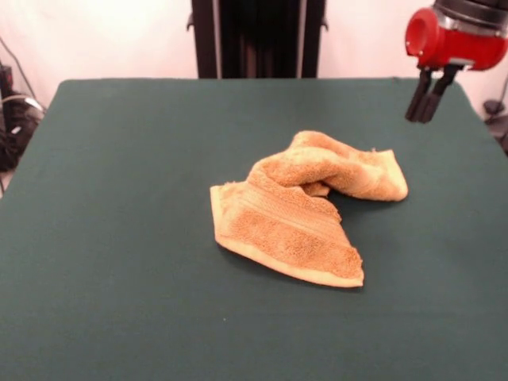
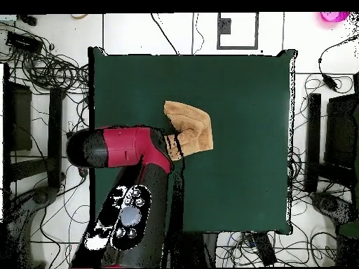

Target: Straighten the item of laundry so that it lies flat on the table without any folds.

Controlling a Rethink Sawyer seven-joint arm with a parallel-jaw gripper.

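The orange-tan towel (image 1: 305,210) lies crumpled near the middle of the dark green table (image 1: 119,198). Its near part lies flatter and shows a band stripe, and its far part is bunched and folded over toward the right. My gripper (image 1: 425,99) hangs from the red wrist at the upper right, above the table and clear of the towel, with its fingers together and nothing in them. In the overhead view the towel (image 2: 193,126) shows beside the red arm, which covers its lower left part. The gripper (image 2: 174,146) is hidden there beneath the arm, and the towel shows right beside it.
The robot's black pedestal (image 1: 258,38) stands at the table's far side. Cables (image 2: 42,70) and dark equipment (image 2: 343,140) lie on the floor around the table. A pink object (image 2: 334,15) sits off the table at the top right corner.
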